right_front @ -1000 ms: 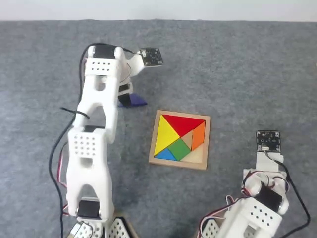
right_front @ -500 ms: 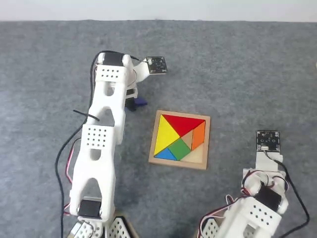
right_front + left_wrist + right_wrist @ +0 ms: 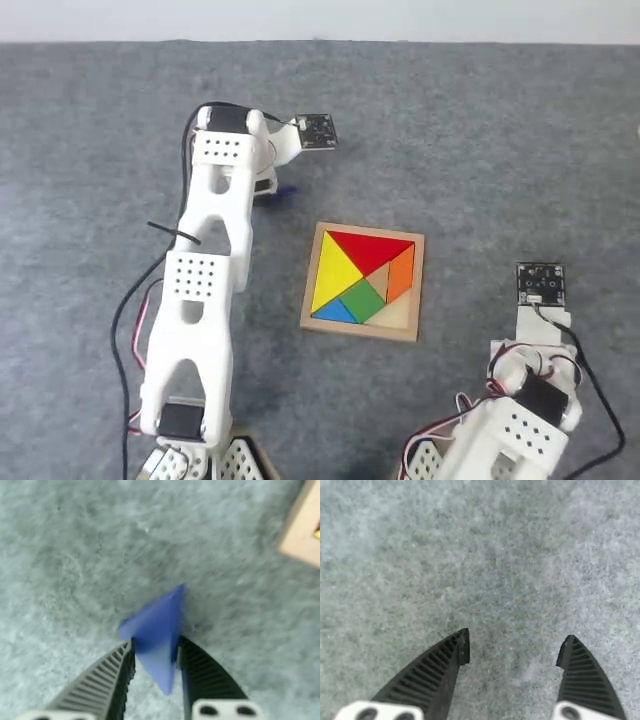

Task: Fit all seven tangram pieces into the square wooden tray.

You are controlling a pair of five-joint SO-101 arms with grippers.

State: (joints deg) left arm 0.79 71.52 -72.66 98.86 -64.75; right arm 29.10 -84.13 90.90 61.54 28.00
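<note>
One blue triangle (image 3: 157,615) is outside the wooden tray (image 3: 360,329), at about eleven o'clock from it. The left gripper (image 3: 155,645) pinches it on edge between narrowed fingers, I'd guess for the bare corner (image 3: 402,314) at the tray's five o'clock. At four o'clock the right gripper (image 3: 516,645) hangs spread wide over grey mat (image 3: 470,555), likely keeping clear.
</note>
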